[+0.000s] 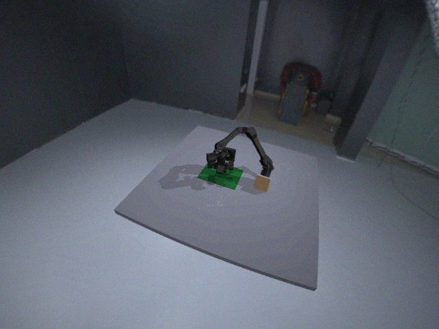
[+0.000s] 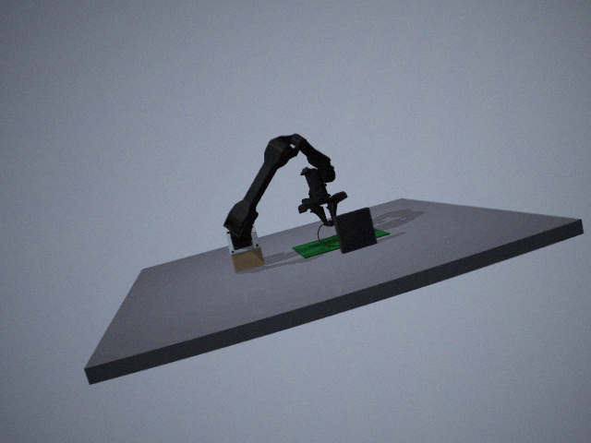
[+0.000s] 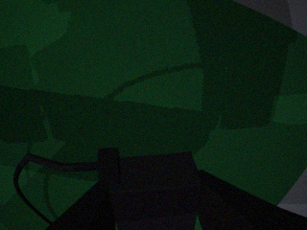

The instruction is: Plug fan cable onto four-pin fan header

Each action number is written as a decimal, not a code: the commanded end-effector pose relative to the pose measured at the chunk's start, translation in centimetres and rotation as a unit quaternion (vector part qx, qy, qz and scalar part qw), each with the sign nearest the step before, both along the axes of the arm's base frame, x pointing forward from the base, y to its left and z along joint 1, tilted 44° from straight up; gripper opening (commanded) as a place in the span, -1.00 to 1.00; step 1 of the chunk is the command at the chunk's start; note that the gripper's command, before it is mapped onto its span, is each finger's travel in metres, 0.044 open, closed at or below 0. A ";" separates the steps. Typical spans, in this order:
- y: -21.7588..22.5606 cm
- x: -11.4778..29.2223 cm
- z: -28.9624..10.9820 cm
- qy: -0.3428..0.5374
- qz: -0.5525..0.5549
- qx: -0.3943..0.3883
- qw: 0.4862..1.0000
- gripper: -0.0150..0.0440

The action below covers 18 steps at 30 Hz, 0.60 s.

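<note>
The green board (image 1: 232, 179) (image 2: 308, 249) (image 3: 129, 38) lies flat on the grey slab. The dark square fan (image 1: 230, 152) (image 2: 355, 230) stands upright at the board's edge. My gripper (image 1: 221, 168) (image 2: 327, 220) (image 3: 153, 184) points down over the board and is shut on the fan's dark plug (image 3: 153, 218). The thin black cable (image 3: 21, 182) (image 2: 318, 233) loops away from the plug to the left in the wrist view. The plug hangs close over the board. The four-pin header is hidden from view; I cannot tell whether the plug touches it.
The arm's base sits on a tan block (image 1: 262, 183) (image 2: 247, 259) beside the board. The grey slab (image 1: 230, 234) (image 2: 286, 295) spreads wide around both. Room walls and a doorway lie far behind.
</note>
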State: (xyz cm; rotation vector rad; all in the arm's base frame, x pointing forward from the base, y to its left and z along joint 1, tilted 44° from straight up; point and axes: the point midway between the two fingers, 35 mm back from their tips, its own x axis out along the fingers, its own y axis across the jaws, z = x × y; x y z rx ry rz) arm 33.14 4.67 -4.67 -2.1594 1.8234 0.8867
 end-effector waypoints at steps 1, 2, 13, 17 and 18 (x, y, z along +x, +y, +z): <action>1.3 0.1 1.3 -0.005 0.000 0.004 1.000 -0.49; 1.5 0.1 1.5 -0.005 0.000 0.004 1.000 -0.49; 2.1 -0.1 2.5 -0.037 -0.026 0.013 0.999 -0.49; 2.0 -0.1 2.6 -0.088 -0.069 0.030 0.993 -0.49; 1.9 -0.1 2.6 -0.100 -0.080 0.034 0.991 -0.49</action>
